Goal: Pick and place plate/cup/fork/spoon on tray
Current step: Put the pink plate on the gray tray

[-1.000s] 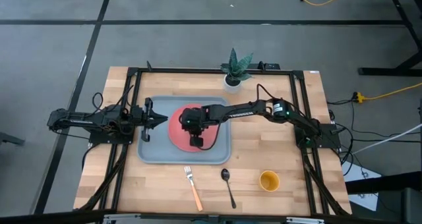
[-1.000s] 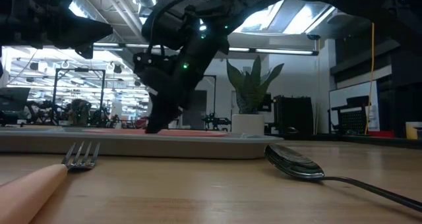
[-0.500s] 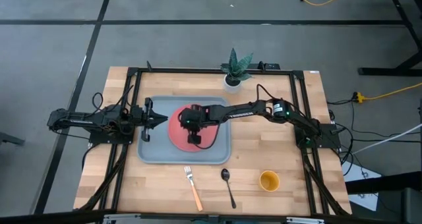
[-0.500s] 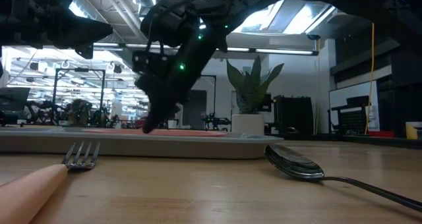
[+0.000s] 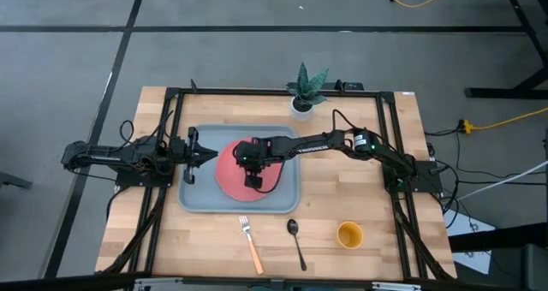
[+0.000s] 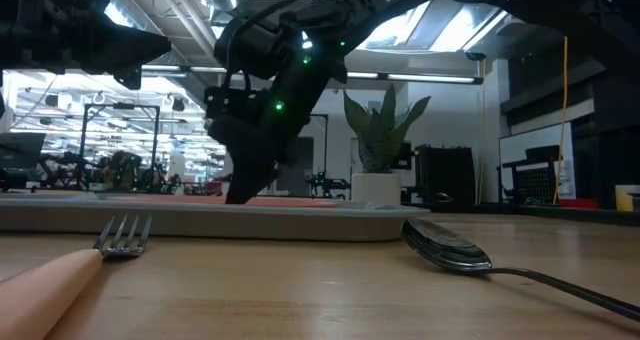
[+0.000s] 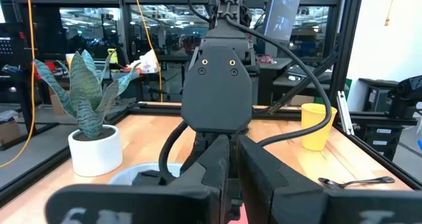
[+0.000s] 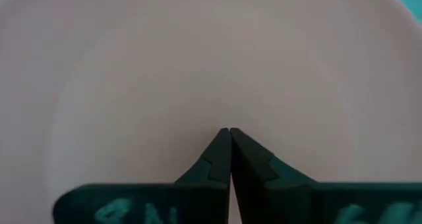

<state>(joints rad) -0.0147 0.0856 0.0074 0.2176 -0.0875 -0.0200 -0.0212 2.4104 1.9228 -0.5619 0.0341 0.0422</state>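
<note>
Coral-red plate (image 5: pixel 229 167) on grey-blue tray (image 5: pixel 199 198); yellow-orange cup (image 5: pixel 349 234); orange-handled fork (image 5: pixel 250 245); dark spoon (image 5: pixel 296 241).

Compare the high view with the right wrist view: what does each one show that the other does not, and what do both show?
Only the high view shows the fork, spoon and cup on the table, the potted plant, and the left claw at the tray's left rim. Only the right wrist view shows the right claw closed, with fingertips together. Both show the plate and the tray.
</note>
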